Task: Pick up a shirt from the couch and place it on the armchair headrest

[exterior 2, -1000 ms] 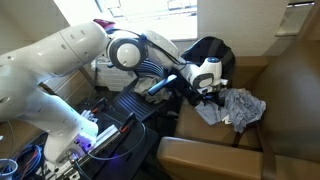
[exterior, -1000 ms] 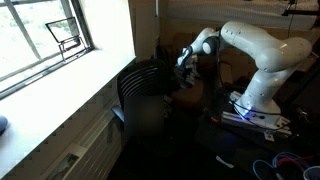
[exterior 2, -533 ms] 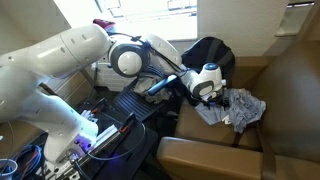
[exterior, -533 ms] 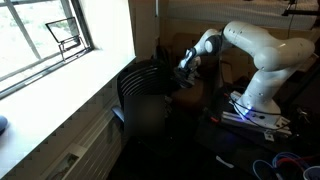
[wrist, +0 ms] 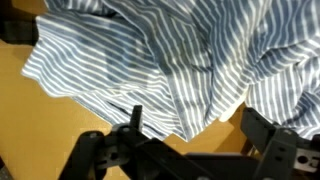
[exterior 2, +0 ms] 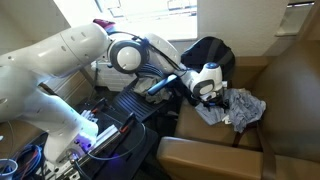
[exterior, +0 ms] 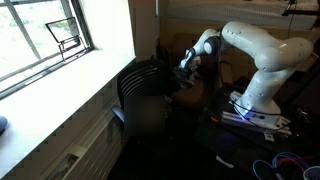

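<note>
Shirt (wrist: 180, 60) is blue-and-white striped fabric, crumpled in a heap on the tan couch (wrist: 40, 120) seat, right under the pincer (wrist: 190, 115). Pincer is spread wide with nothing between its fingers and hovers over the near edge of the heap. In an exterior view it sits just beside the shirt (exterior 2: 240, 108).

My read: light, limp, no stiffness, so it will drape and trail when lifted. Best hold looks like a raised fold near the heap's middle, pinching several layers. A single-edge grab may slip out.
</note>
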Robot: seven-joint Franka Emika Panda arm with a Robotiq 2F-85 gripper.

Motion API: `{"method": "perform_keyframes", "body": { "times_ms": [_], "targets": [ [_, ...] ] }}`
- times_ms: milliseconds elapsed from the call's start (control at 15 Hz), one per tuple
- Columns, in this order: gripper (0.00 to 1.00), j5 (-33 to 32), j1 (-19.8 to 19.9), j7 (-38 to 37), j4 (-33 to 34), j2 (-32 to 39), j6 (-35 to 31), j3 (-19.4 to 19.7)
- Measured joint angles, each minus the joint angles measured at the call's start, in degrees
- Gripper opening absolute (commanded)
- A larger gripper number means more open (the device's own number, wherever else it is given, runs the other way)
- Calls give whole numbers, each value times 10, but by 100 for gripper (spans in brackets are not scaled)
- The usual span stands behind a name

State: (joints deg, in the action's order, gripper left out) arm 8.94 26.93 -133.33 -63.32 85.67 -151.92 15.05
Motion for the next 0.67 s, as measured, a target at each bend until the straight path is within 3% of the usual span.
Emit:
{"method": "perform_keyframes", "body": {
  "times_ms": [200, 333, 533, 667],
  "targets": [
    [100, 7, -11, -58, -5, 1, 23, 6],
    [100, 7, -3, -60, -5, 1, 35, -12],
    [100, 8, -6, -60, -4, 1, 35, -6],
    [100, 2, -6, -23, -15, 0, -19, -8]
  ]
}}
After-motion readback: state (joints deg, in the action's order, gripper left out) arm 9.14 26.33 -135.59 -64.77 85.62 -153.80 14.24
